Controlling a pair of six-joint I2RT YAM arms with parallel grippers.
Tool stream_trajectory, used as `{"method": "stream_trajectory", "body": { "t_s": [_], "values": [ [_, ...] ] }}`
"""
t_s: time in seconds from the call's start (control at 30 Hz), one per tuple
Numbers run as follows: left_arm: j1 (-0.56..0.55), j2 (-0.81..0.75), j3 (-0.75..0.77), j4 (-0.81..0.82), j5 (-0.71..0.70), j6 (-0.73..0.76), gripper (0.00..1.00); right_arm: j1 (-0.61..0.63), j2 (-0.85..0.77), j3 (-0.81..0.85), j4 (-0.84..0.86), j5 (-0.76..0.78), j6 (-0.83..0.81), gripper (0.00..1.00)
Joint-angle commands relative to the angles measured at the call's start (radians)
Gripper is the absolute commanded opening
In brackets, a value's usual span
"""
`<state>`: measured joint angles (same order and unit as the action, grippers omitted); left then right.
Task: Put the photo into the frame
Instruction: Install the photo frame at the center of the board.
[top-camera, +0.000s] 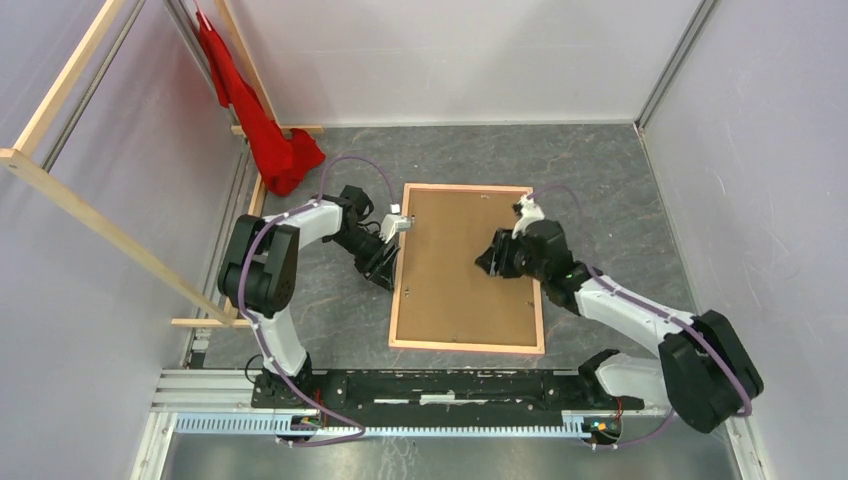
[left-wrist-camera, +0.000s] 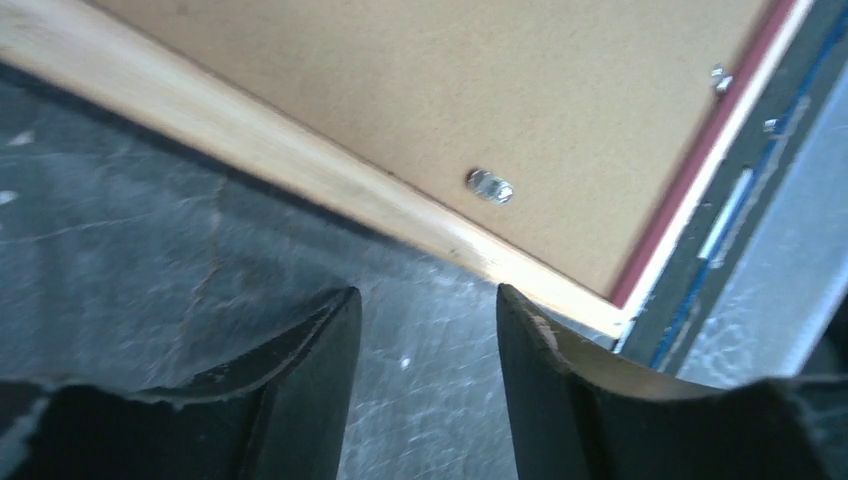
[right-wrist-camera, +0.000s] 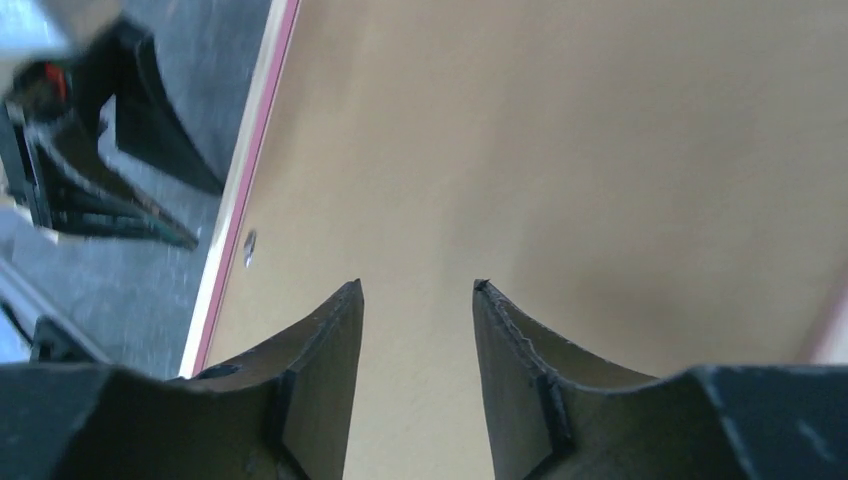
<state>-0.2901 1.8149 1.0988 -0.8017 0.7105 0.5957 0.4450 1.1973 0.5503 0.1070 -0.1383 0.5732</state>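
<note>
the frame (top-camera: 465, 347) lies beside the left gripper (left-wrist-camera: 425, 300) and under the right gripper (right-wrist-camera: 417, 290), both jaws parted, empty.

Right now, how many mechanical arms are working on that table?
2. The left arm reaches to the left rail of the frame; the right arm reaches over the brown backing board. None seems hidden.

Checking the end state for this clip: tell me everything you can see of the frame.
The frame lies flat, back up, on the grey table. It has thin pale wood rails, with a pink strip where rail meets board. A brown backing board fills it, with small metal tabs near the rail. The left tool sits open just off its left rail; the right tool hangs over the board.
</note>
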Motion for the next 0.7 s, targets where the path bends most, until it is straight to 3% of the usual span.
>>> {"method": "stream_trajectory", "body": {
  "t_s": [0.0,0.1,0.33,0.67],
  "values": [
    [-0.002,0.049,0.025,-0.003,0.037,-0.043,0.57,0.162,0.06,-0.073,0.186,-0.003,0.125,0.49],
    [-0.003,0.054,0.02,0.022,0.025,-0.058,0.49,0.247,0.127,-0.067,0.248,0.01,0.164,0.42],
    [-0.002,0.063,0.02,0.03,0.03,-0.072,0.42,0.368,0.313,0.009,0.362,-0.002,0.232,0.3],
    [-0.001,0.046,0.018,0.019,0.052,-0.066,0.42,0.441,0.496,0.124,0.411,-0.002,0.275,0.16]
  ]
}}
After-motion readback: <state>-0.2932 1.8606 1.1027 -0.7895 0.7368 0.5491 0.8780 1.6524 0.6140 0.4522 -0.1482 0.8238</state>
